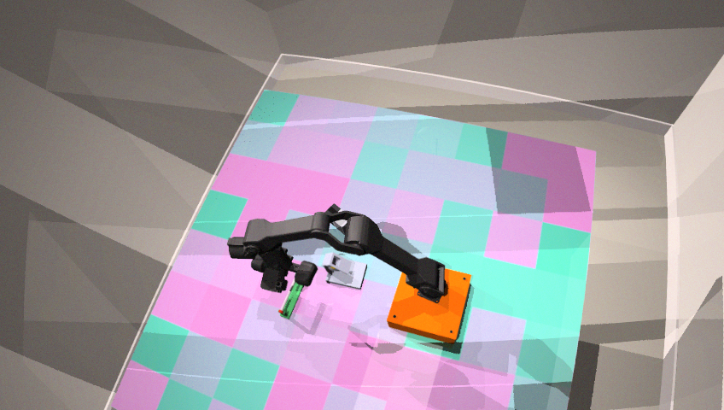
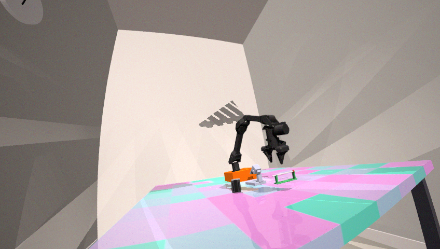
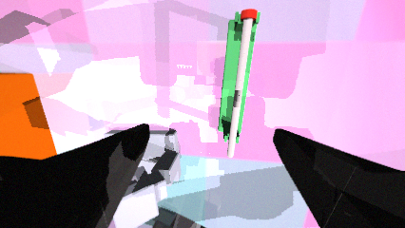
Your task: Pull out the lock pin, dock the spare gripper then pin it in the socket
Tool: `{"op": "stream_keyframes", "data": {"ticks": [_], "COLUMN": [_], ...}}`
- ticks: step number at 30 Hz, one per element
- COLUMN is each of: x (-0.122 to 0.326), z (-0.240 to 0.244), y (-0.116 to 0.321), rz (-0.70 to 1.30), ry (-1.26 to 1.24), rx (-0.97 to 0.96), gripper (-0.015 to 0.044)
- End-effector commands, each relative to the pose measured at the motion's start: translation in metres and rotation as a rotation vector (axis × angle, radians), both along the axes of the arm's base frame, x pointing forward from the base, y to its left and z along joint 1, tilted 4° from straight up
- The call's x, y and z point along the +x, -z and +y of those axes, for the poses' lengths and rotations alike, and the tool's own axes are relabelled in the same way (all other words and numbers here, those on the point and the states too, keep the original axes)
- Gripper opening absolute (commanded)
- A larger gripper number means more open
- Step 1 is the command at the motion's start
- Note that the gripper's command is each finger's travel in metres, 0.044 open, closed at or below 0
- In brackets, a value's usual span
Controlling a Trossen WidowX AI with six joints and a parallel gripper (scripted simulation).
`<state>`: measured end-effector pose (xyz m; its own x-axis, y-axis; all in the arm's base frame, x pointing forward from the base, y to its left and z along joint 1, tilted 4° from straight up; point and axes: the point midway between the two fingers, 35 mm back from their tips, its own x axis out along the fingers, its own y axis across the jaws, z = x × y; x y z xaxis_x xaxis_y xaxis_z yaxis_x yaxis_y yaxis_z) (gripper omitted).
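The lock pin (image 1: 282, 312) (image 2: 285, 173) (image 3: 243, 52), a white rod with a red head, lies along the green cradle (image 1: 289, 306) (image 2: 285, 180) (image 3: 230, 71), its plain end past the cradle in the wrist view. My gripper (image 1: 289, 284) (image 2: 276, 162) (image 3: 212, 132) is open and empty, above the cradle and not touching it. The grey mount (image 1: 359, 277) (image 2: 258, 178) (image 3: 140, 209) has a tilted socket; no pin shows through it. A short dark upright body (image 2: 236, 185), apparently the spare gripper, stands near the mount; the arm mostly hides it in the top view.
The orange base block (image 1: 429, 317) (image 2: 233, 176) (image 3: 21, 114) carries the arm beyond the mount from the cradle. The mount stands between the base block and the cradle. The arm (image 1: 292, 228) (image 2: 239, 138) arches above the mount area. Shadows and glare cross the patchwork table (image 1: 314, 167) (image 2: 185, 212).
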<state>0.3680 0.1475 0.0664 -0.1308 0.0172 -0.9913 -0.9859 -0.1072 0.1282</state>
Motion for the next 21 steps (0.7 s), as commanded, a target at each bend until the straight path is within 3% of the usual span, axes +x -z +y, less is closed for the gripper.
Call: {"op": "stream_keyframes", "data": {"ticks": [1,12,17,21], "x": [0.0,-0.001,0.001,0.017], "z": [0.0,0.003,0.0,-0.061], "y": [0.0,-0.056,-0.051,-0.052], "rz": [0.002,0.0,-0.003,-0.041], "ry": [0.0,0.0,0.018,0.481], "rx": [-0.001,0.0,-0.002,-0.054], "gripper": [0.044,0.044,0.044,0.044]}}
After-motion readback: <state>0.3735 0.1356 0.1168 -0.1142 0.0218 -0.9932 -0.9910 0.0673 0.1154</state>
